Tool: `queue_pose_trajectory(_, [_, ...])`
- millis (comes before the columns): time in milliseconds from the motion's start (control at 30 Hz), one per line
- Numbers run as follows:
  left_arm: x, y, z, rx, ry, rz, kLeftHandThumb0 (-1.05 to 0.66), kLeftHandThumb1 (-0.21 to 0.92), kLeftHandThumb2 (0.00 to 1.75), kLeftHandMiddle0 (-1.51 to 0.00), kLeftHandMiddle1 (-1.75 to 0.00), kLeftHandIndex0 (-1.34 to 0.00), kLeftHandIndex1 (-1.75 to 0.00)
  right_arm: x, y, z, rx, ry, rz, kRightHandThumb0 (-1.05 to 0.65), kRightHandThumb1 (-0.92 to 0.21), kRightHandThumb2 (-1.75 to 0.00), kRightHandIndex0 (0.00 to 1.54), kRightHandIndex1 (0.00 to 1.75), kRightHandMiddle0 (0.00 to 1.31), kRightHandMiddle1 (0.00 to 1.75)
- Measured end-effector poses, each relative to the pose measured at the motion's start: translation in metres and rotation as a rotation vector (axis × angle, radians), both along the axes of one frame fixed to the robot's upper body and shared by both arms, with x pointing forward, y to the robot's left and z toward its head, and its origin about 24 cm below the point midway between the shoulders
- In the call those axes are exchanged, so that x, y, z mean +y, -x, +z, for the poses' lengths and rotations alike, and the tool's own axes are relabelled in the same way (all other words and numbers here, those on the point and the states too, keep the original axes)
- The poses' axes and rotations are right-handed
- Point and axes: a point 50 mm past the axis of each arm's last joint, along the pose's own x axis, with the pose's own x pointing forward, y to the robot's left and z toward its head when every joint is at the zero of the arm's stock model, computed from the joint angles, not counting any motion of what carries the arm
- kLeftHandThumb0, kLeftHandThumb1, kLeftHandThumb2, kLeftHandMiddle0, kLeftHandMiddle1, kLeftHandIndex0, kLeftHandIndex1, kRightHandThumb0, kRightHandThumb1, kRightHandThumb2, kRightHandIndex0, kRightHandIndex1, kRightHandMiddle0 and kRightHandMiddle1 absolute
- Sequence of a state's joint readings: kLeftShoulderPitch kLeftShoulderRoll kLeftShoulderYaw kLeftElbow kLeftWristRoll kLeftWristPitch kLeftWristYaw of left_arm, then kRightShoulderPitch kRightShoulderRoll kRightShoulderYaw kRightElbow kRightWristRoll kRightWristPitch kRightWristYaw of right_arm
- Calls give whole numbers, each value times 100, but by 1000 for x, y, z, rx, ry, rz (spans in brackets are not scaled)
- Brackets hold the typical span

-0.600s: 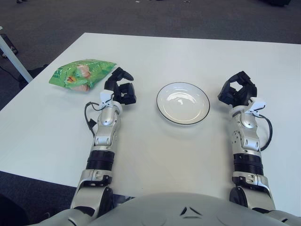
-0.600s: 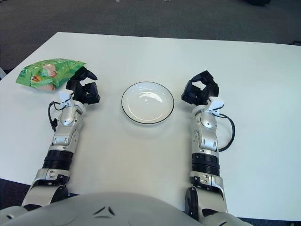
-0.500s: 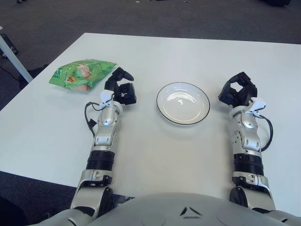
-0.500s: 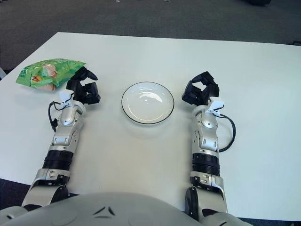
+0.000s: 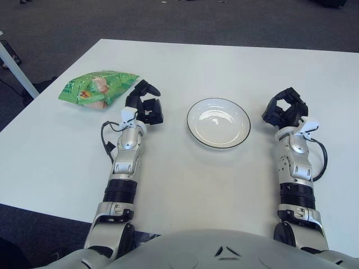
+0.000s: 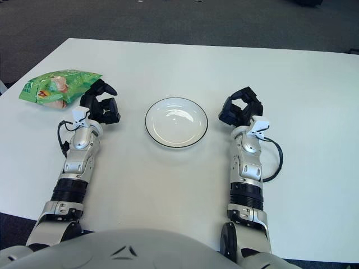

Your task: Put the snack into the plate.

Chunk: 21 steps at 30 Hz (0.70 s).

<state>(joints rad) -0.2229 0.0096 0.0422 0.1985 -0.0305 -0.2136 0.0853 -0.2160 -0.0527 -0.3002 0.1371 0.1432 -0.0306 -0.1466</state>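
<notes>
1. The green snack bag (image 5: 99, 88) lies flat on the white table (image 5: 185, 179), toward my far left. Nothing is holding it.
2. The bag shows a picture of pale, pinkish food on its front, and its crimped end points toward the table's left edge.
3. My left hand (image 5: 144, 105) is just beside the bag's right end, between the bag and the plate. One black finger (image 5: 149, 87) reaches out near the bag's corner, and I cannot tell whether it touches the wrapper.
4. My left hand's other fingers are loosely curled and grip nothing, so the hand is empty and relaxed.
5. The white plate (image 5: 219, 123), round with a thin dark rim, sits near the middle of the table between my two hands. There is nothing in it.
6. My right hand (image 5: 285, 110) is on the plate's right side, close to its rim but apart from it. Its fingers are bent inward in a loose cup and it holds nothing.
7. Both of my silver forearms stretch forward over the table from the near edge. A black cable (image 5: 105, 137) loops beside the left wrist, and another black cable (image 5: 320, 158) loops beside the right wrist.
8. The snack bag and the plate are well apart, with my left hand between them.
</notes>
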Motion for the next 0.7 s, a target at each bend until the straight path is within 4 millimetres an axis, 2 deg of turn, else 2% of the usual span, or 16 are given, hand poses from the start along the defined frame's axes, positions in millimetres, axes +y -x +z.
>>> queue_pose_trajectory(700, [-1,1,2,-18,-35,0,-52,23,143,-139,-175,-69,-175,0,0,0,5,-1,2,-51,-25,-140,134,175,67,175])
